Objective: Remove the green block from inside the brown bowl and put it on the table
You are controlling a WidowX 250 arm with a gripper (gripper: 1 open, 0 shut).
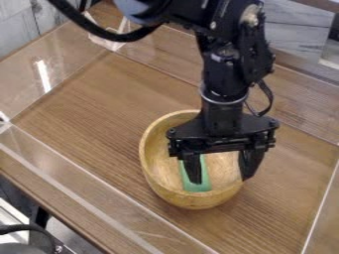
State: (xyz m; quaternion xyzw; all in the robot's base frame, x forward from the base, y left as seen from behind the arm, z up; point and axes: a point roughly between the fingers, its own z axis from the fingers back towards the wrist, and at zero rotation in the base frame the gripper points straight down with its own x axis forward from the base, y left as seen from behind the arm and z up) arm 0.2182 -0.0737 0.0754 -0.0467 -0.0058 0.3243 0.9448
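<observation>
You can see the black robot arm (225,60) reaching down from the top of the picture, right over the brown bowl (159,174). The bowl sits on the worktop (93,109), near the front right part of it. The worktop is brown wood with lines in it, and clear walls (54,60) stand along its edges (they shine a little in the light).

Look inside the bowl. The green block (196,177) lies there, on the bottom, tipped a bit along the slope. It is a small flat bar, bright green. Part of it hides behind the pincer.

Your pincer (220,164) points down into the bowl. Its two fingers (184,164) stand far apart, one over the block and one to the right of it, so it is wide and holds nothing. The left one in the picture is right over the block. The other one is near the bowl's right side. You cannot tell if a finger touches the block.
</observation>
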